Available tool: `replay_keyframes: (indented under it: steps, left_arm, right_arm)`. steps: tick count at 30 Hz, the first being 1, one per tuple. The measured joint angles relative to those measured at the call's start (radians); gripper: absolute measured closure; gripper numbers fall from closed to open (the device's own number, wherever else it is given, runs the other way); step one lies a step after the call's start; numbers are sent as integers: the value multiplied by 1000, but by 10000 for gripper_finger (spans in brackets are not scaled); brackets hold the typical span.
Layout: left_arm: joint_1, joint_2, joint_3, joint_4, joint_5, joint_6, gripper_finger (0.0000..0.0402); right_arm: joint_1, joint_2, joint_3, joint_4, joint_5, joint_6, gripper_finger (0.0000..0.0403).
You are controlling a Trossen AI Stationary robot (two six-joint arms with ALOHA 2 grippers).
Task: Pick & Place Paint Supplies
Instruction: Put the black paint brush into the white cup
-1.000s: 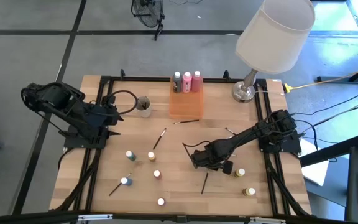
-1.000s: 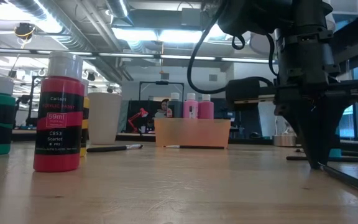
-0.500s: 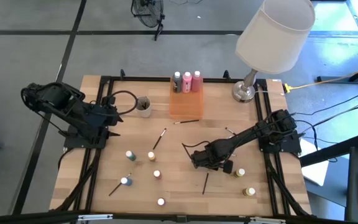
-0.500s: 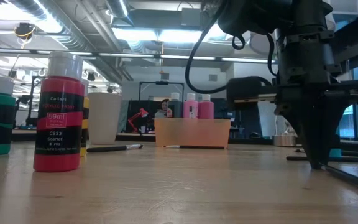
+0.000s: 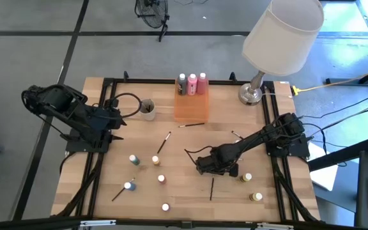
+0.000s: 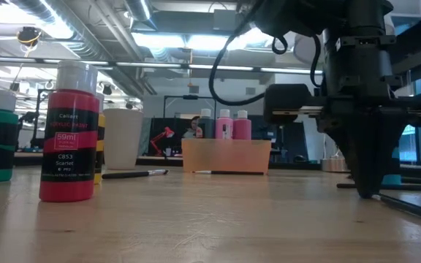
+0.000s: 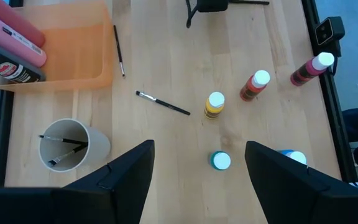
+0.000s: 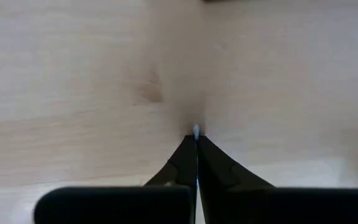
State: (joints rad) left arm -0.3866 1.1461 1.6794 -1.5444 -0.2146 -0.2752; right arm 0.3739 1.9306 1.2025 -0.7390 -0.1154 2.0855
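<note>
Nudged slightly leftward in low view: right claw [image 6: 371, 191], clenched tip-down on worktop [image 5: 184, 201], nothing visibly pinched | left claw [image 5: 114, 120] released, parked left | paintbrush [image 5: 211, 189] lower centre, just beside right claw: light, stiff, rolls; pinch mid-handle

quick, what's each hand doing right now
Left hand: open, holding nothing, waiting at the table's left side.
Right hand: shut, tips down at the table; a brush in its grip cannot be told.
</note>
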Motion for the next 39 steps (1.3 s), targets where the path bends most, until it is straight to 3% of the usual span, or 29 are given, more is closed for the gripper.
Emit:
replay_keyframes:
  steps: [13, 20, 28, 34, 39]
  left_arm:
    - [0, 0, 0, 0, 0, 0, 153]
    - [0, 0, 0, 0, 58, 7, 153]
    - [0, 0, 0, 7, 51, 3, 153]
    - [0, 0, 0, 66, 52, -14, 153]
    - [-9, -5, 0, 204, 103, 5, 153]
  right_arm:
    - [0, 2, 84, -41, 91, -70, 402]
    - [-2, 1, 271, -166, 304, -188, 402]
    - [-5, -1, 621, -398, 591, -363, 402]
    - [-5, -3, 847, -391, 792, -605, 402]
    - [-5, -3, 950, -301, 888, -847, 402]
